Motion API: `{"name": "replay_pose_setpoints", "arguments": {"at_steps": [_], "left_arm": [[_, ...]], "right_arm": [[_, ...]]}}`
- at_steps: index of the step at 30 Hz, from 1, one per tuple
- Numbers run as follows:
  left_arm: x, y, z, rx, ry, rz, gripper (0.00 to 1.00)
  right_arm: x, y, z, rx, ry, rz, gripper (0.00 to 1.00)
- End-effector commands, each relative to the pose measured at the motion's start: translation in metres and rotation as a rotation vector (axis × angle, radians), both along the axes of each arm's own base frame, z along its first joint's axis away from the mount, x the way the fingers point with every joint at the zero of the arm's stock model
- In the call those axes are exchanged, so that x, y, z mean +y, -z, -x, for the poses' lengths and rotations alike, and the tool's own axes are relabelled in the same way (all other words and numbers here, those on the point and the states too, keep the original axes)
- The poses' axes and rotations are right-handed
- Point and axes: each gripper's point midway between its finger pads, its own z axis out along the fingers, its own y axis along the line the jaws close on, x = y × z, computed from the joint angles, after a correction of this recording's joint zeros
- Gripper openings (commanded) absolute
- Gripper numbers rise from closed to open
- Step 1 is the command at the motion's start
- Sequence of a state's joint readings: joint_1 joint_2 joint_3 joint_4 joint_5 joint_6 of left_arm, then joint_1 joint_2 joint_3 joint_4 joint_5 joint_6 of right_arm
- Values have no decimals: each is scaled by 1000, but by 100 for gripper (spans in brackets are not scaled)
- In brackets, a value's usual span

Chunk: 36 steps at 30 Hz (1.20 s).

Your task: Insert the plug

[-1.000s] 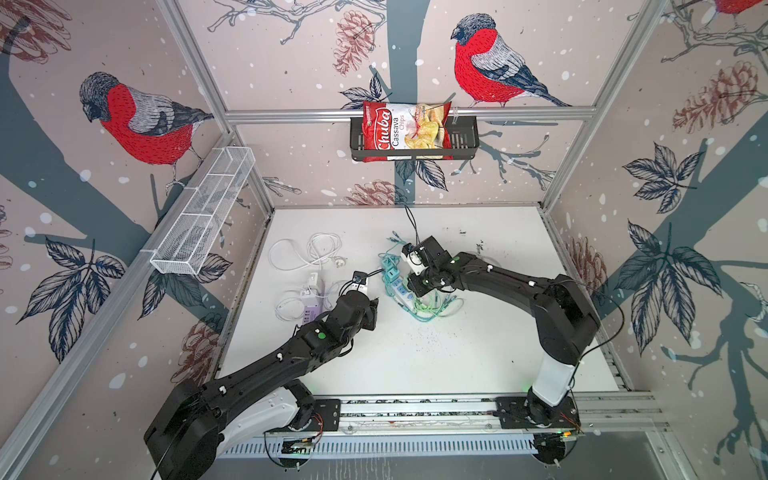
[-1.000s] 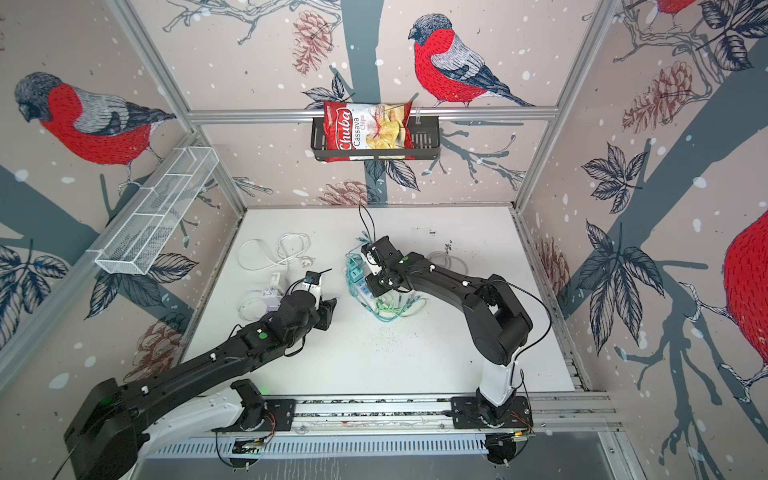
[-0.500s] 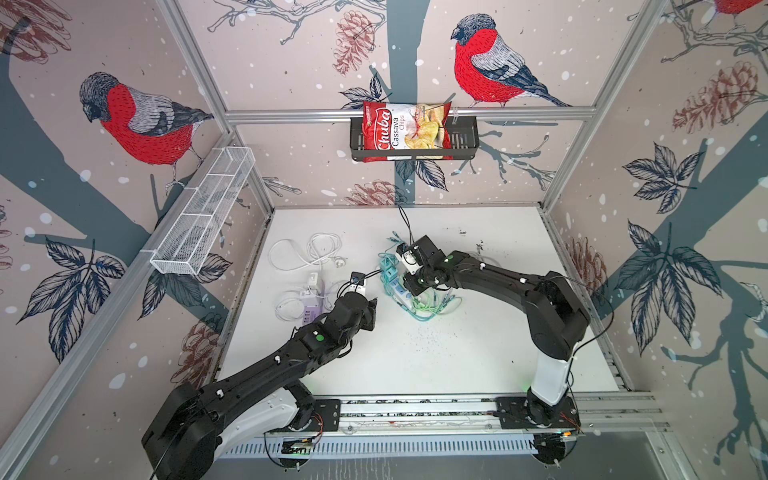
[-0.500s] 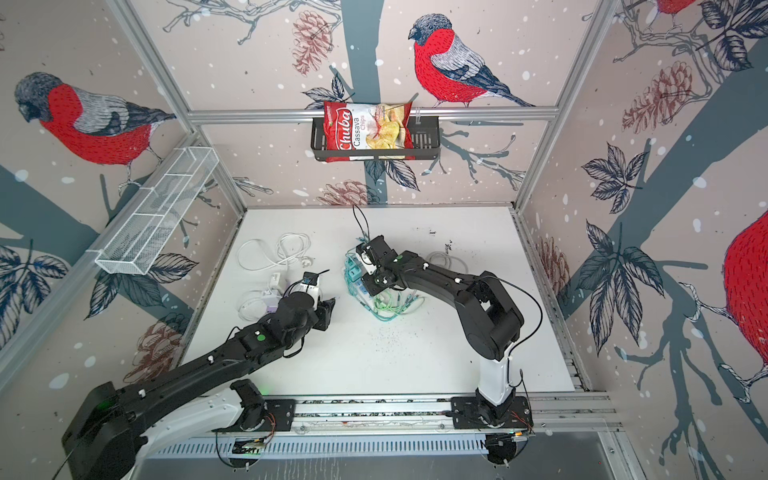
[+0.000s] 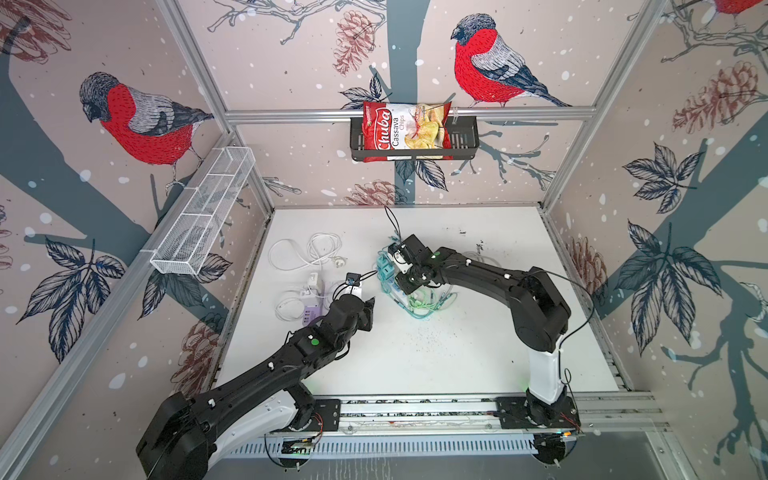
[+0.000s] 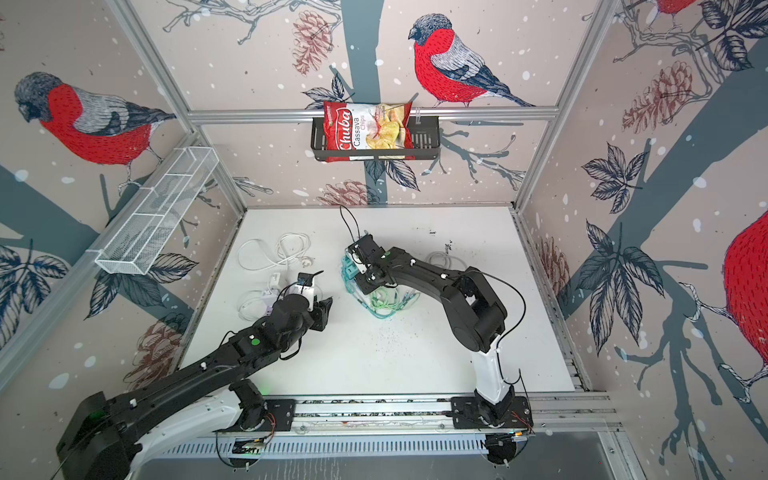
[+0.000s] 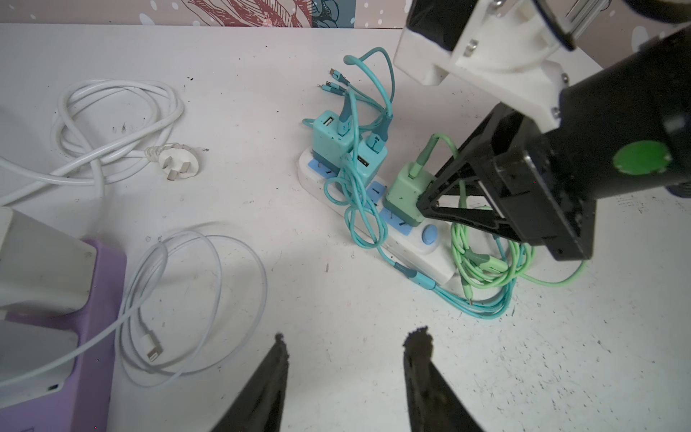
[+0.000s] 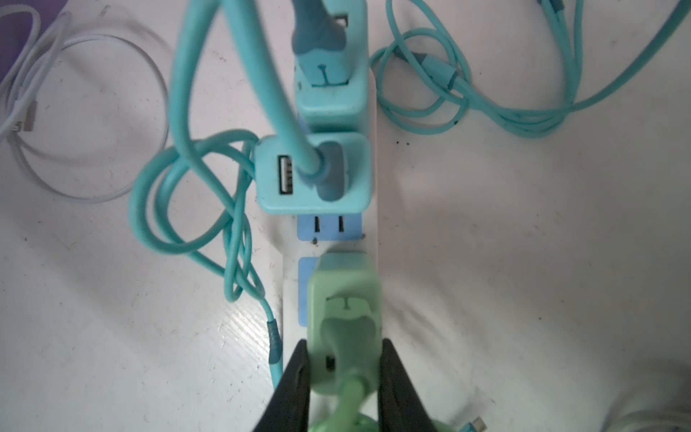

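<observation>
My right gripper point(image 8: 344, 351) is shut on the green plug point(image 8: 344, 318), a square charger with a green cable, one finger on each side. The plug stands on the white power strip point(image 7: 430, 254), on the socket beside the round blue switch point(image 7: 429, 235). Two teal chargers point(image 8: 314, 172) occupy sockets further along, and a free blue socket point(image 8: 329, 226) shows between them and the green plug. In a top view the right gripper point(image 5: 403, 277) is over the strip. My left gripper point(image 7: 349, 342) is open above bare table, short of the strip, also seen in both top views point(image 5: 368, 305) point(image 6: 326, 305).
Teal and green cables point(image 7: 482, 269) lie tangled round the strip. A thick white cord with a three-pin plug point(image 7: 175, 164) and a thin white cable point(image 7: 194, 299) lie to the left, by a purple strip point(image 7: 56, 336). A wire basket point(image 5: 203, 216) and a chips bag point(image 5: 405, 131) hang on the walls.
The right arm has shifted slightly left over the power strip, still gripping the green plug. The left arm has barely moved and its jaws stay apart.
</observation>
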State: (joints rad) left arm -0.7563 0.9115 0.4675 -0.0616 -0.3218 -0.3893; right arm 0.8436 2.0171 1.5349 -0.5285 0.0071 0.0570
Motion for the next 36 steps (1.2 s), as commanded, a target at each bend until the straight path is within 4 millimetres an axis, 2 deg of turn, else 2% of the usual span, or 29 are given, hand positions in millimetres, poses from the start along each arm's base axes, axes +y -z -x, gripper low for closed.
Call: {"name": "replay_pose_setpoints", "arguments": {"at_steps": [1,4,7,13,16,22,25,31,36], "left_arm": [[0,-4,-2,-18,-10,22,50],[3,-2,-2,-23,-21,8,51],[11,-4,-3,-39,-56,-6,51],[26,-9,-2,-81,-115,4,57],[33,-7,-2,-93,-150,5,58],[39,2,0,-83,-169,-14,60],[40,2,0,-84,-176,-18,60],[43,-1,-1,-97,-189,-21,65],[55,-13,-7,-142,-269,-30,71]], "right_arm": [[-28,34,20,115,45,177,16],[-28,49,25,136,45,215,15],[-29,55,25,142,57,226,15],[-20,46,19,120,68,202,18],[-13,36,14,103,71,174,24],[4,8,4,56,65,78,49],[11,-8,-4,21,72,28,57],[18,-36,-10,-2,73,-65,66],[6,-56,-16,-41,114,-103,69]]}}
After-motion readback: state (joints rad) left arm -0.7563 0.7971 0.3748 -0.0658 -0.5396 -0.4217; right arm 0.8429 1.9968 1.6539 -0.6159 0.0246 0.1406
